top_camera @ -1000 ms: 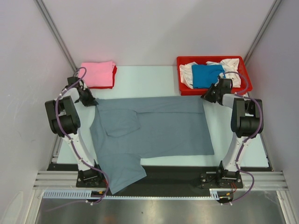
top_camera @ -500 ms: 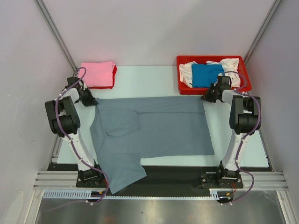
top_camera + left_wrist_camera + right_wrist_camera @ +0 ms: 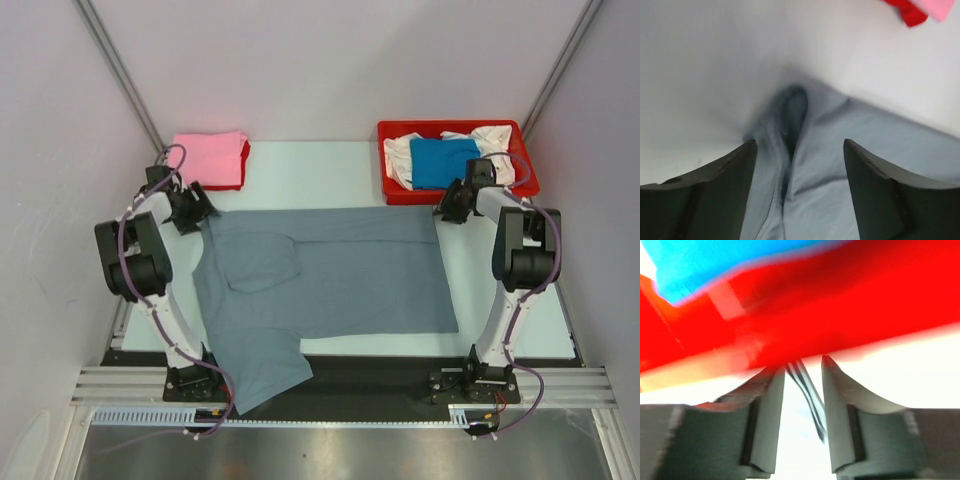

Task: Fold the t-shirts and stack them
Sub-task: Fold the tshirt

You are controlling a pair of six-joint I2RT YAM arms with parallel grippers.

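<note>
The slate grey t-shirt [image 3: 330, 270] lies spread flat on the table, and one sleeve hangs over the near edge. My left gripper [image 3: 200, 212] is at its far left corner. In the left wrist view the left gripper [image 3: 800, 142] is open, with wrinkled grey cloth [image 3: 825, 175] lying loose between the fingers. My right gripper [image 3: 446, 207] is at the far right corner. In the right wrist view the right gripper [image 3: 802, 362] has its jaws apart, and a thin grey hem [image 3: 809, 390] stands unpinched in the gap.
A folded pink t-shirt [image 3: 208, 158] sits on a red one [image 3: 243, 168] at the back left. The red tray [image 3: 400, 192] at the back right holds a bright blue t-shirt [image 3: 443, 160] and a white one [image 3: 492, 140]. Its wall [image 3: 850, 315] is just ahead of the right fingers.
Both grippers have gone from shut to open and let go of the grey t-shirt's far corners. The left gripper has hardly moved.
</note>
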